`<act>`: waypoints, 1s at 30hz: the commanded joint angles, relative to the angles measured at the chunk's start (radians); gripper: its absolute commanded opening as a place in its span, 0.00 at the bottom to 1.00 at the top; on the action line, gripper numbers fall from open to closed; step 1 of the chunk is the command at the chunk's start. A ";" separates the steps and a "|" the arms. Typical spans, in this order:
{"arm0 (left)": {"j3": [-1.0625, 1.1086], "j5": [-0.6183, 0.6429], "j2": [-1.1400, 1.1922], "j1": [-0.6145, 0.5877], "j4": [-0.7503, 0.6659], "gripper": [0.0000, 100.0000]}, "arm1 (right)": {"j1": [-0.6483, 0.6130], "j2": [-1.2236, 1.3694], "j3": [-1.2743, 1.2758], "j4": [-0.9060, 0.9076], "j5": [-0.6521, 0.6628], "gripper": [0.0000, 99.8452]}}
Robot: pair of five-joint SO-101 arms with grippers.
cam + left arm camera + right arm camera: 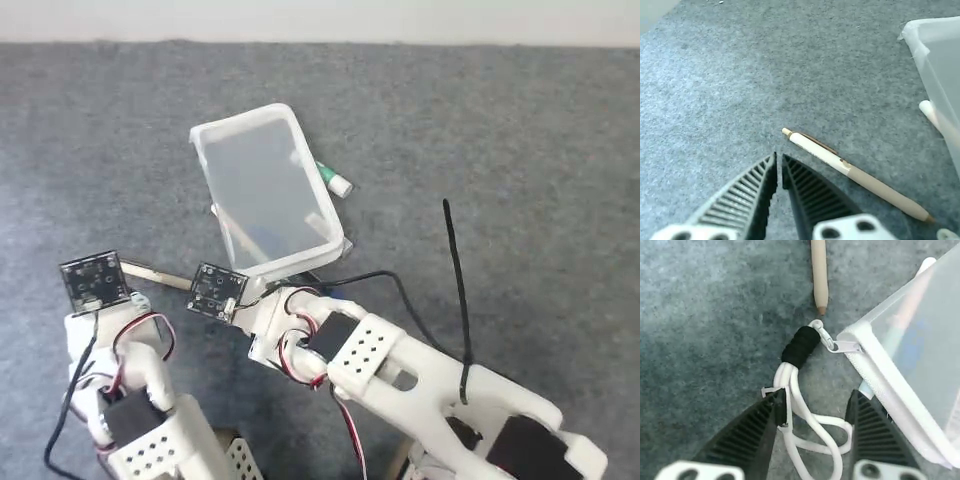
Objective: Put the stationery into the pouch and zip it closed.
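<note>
A translucent white pouch lies mid-table, with blurred coloured stationery showing through its wall. A beige pen lies on the carpet to its left. In the left wrist view my left gripper is shut and empty, its tips just short of the pen. My right gripper is open at the pouch's near corner. It straddles the white cord loop, which a black wrap ties to the zipper pull. A green-and-white marker pokes out at the pouch's right edge.
Grey carpet covers the table, with open room to the pouch's right and behind it. A black cable rises from the right arm. The two wrist cameras sit close together near the pen.
</note>
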 commanded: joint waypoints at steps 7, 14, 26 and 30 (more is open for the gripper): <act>-0.059 -0.003 -0.018 -0.006 -0.032 0.01 | -0.012 0.147 -0.094 -0.001 0.000 0.20; -0.059 -0.003 -0.018 -0.006 -0.032 0.01 | 0.001 0.249 -0.184 0.077 0.002 0.20; -0.058 -0.005 -0.018 -0.008 -0.032 0.01 | 0.051 0.326 -0.241 0.120 0.098 0.02; -0.058 -0.006 -0.018 -0.009 -0.032 0.01 | 0.064 0.297 -0.295 0.245 0.106 0.01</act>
